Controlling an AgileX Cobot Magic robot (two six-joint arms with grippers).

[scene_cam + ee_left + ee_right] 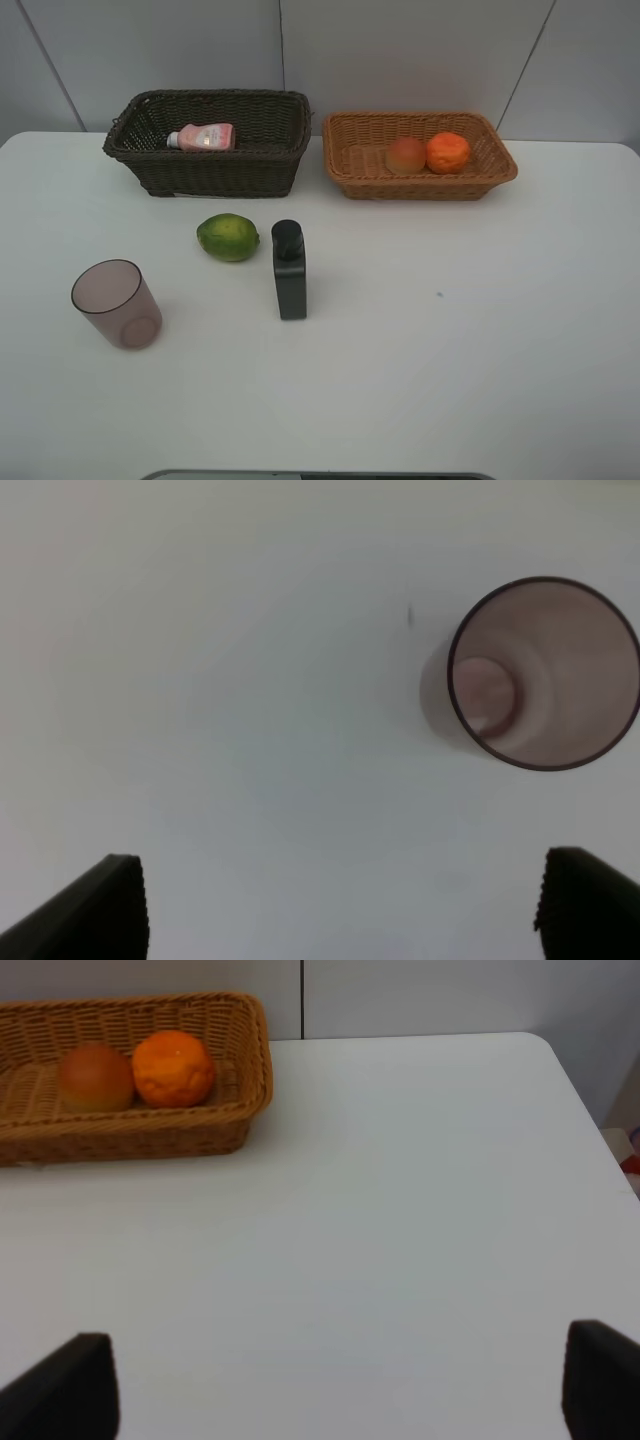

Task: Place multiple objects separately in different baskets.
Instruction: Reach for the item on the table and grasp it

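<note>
The left gripper (pixel 345 910) hangs wide open and empty over the white table (pixel 460 350), the upright purplish cup (pixel 540 675) clear of its fingers. The right gripper (pixel 330 1390) is equally spread, holding nothing. The pink bottle (pixel 203 137) lies in the dark brown basket (pixel 205 175). The peach (pixel 405 155) and orange (pixel 448 152) sit in the orange-tan basket (pixel 420 185) (touching). The green fruit (pixel 228 237) and black bottle (pixel 290 275) lie near each other on the table.

Matte black left fingers (pixel 95 915) and right fingers (pixel 600 1380), blunt-tipped, the left pair's inner edges ridged
</note>
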